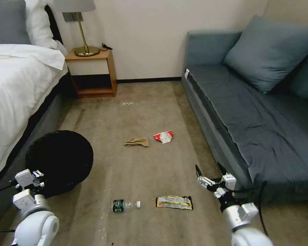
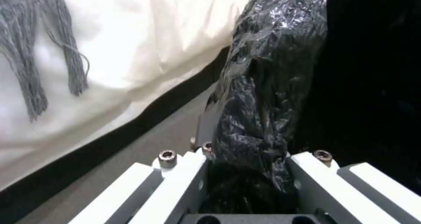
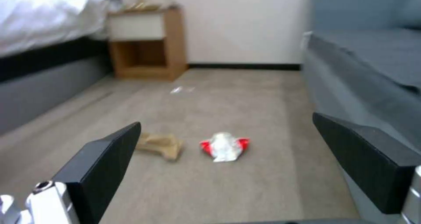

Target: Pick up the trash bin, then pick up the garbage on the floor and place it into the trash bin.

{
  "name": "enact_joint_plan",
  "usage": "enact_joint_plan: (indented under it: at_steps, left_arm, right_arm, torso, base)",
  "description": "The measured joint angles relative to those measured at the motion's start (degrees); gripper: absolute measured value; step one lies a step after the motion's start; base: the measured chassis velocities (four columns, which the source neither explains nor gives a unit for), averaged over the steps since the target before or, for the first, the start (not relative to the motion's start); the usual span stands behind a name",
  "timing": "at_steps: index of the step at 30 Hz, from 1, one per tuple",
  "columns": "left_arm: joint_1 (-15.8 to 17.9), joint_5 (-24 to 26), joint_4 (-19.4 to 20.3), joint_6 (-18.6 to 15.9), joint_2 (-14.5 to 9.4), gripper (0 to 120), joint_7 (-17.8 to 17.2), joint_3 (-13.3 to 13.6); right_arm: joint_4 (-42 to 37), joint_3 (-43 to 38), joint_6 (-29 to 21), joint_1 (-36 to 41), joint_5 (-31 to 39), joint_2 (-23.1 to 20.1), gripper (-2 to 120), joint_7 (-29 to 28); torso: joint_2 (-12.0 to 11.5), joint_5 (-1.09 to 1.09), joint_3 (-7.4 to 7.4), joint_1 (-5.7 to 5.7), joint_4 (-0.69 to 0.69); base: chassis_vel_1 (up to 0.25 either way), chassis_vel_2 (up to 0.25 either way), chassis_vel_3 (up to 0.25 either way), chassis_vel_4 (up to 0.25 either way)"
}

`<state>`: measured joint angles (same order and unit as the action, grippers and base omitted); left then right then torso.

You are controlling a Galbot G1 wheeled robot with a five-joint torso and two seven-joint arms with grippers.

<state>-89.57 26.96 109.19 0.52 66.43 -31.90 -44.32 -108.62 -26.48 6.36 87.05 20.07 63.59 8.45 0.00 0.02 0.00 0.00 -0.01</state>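
While my left claw (image 2: 245, 171) grips the bagged rim of the bin (image 1: 60, 160) beside the bed (image 1: 17, 89), I should hold it steady, moving my open right claw (image 1: 208, 169) toward the garbage on the floor.

Bedroom, tan carpet floor (image 1: 143, 102).
White bed (image 1: 13, 85) left, wooden nightstand (image 1: 92, 73) with brass lamp (image 1: 82, 27), grey-blue sofa (image 1: 256, 112) right.

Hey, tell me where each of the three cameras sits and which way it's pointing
Head view: on the head, looking down at the floor between bed and sofa; left gripper at the trash bin, right gripper open.
Left wrist view: on the left wrist, facing the bin's black bag clamped in its own gripper.
Right wrist view: on the right wrist, facing along the carpet past its fingers.
Head and right wrist views share the red-and-white wrapper.
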Motion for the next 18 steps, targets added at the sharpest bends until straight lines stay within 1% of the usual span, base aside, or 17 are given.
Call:
enact_joint_plan:
  at_steps: [1,2,3,4,5,7,8,9,10,11,12,13,14,15,17,18]
  left_arm:
    - [-0.11,0.04,0.07,0.00,-0.12,4,0.02,-0.04]
    - [-0.31,0.07,0.22,0.00,-0.26,4,0.11,-0.06]
    - [-0.41,0.07,0.26,0.00,-0.29,4,0.13,-0.07]
    - [-0.60,-0.03,0.32,-0.01,-0.30,4,0.30,-0.07]
    - [-0.60,-0.03,0.32,-0.01,-0.30,4,0.30,-0.07]
    - [-0.63,-0.38,0.48,-0.16,-0.25,4,0.36,-0.13]
    - [-0.67,-0.85,0.76,-0.32,-0.14,4,0.37,-0.26]
    - [-0.94,-1.20,1.16,-0.45,0.01,4,0.37,-0.38]
    - [-0.94,-1.20,1.16,-0.45,0.01,4,0.37,-0.38]
    - [-1.10,-1.28,1.36,-0.53,0.08,4,0.38,-0.41]
    - [-1.47,-1.54,1.69,-0.62,0.20,4,0.42,-0.45]
    - [-1.65,-1.86,1.83,-0.62,0.31,4,0.43,-0.50]
    - [-1.65,-1.86,1.83,-0.62,0.31,4,0.43,-0.50]
    - [-1.80,-2.37,1.88,-0.60,0.49,4,0.50,-0.50]
    - [-1.85,-3.12,1.88,-0.50,0.74,4,0.57,-0.46]
    - [-1.79,-3.65,1.87,-0.43,0.98,4,0.59,-0.40]
  right_arm:
    - [0.56,0.57,-0.30,-1.09,0.55,-1.46,100,0.56]
    - [1.72,2.14,-0.95,-3.39,1.79,-4.15,100,1.42]
    - [2.45,3.20,-1.34,-4.68,2.50,-5.48,100,1.57]
    - [4.46,6.59,-2.22,-8.04,3.79,-8.23,100,1.77]
    - [4.46,6.59,-2.22,-8.04,3.79,-8.23,100,1.77]
    - [7.54,12.86,-3.58,-13.43,4.85,-10.96,100,2.00]
    - [9.77,17.20,-4.76,-17.99,5.54,-12.25,100,2.11]
    - [12.33,22.98,-6.23,-23.18,6.61,-12.91,100,2.17]
    - [12.33,22.98,-6.23,-23.18,6.61,-12.91,100,2.17]
    - [13.66,25.94,-6.90,-25.74,7.11,-12.86,100,2.26]
    - [16.05,30.36,-7.70,-29.93,7.70,-12.28,100,2.38]
    - [18.24,33.66,-8.19,-33.37,8.01,-11.40,100,2.66]
    - [18.24,33.66,-8.19,-33.37,8.01,-11.40,100,2.66]
    - [21.60,38.24,-8.86,-38.54,8.35,-9.44,100,3.12]
    - [25.81,43.06,-9.65,-44.46,8.82,-6.34,100,3.88]
    - [28.85,46.43,-10.30,-48.30,9.35,-3.88,100,4.44]
  torso:
    - [0.00,0.00,0.00,0.00,-0.01]
    - [0.00,0.00,0.00,0.00,0.00]
    - [0.00,0.00,0.00,0.00,-0.01]
    - [0.00,-0.02,0.00,0.00,0.00]
    - [0.00,-0.02,0.00,0.00,0.00]
    - [0.00,0.00,0.01,0.00,-0.01]
    - [0.00,0.01,0.00,0.00,-0.01]
    - [0.00,-0.05,0.00,0.00,0.00]
    - [0.00,-0.05,0.00,0.00,0.00]
    - [0.00,-0.04,0.01,0.00,0.00]
    - [0.00,0.02,0.01,0.00,0.01]
    - [0.00,0.01,0.01,0.00,-0.01]
    - [0.00,0.01,0.01,0.00,-0.01]
    - [0.00,-0.04,0.01,0.00,0.02]
    - [0.00,-0.01,0.01,0.00,0.02]
    - [0.00,-0.03,0.01,0.00,0.04]
  base:
    - [0.000,0.000,0.000,0.000]
    - [0.000,0.000,0.000,0.000]
    - [0.000,0.000,0.000,0.000]
    - [0.000,0.000,0.000,0.000]
    - [0.000,0.000,0.000,0.000]
    - [0.000,0.000,0.000,0.000]
    - [0.000,0.000,0.000,0.000]
    - [0.000,0.000,0.000,0.000]
    - [0.000,0.000,0.000,0.000]
    - [0.000,0.000,0.000,0.000]
    - [0.000,0.000,0.000,0.000]
    - [0.000,0.000,0.000,0.000]
    - [0.000,0.000,0.000,0.000]
    - [0.000,0.000,0.000,0.000]
    - [0.000,0.000,0.000,0.000]
    - [0.000,0.000,0.000,0.000]
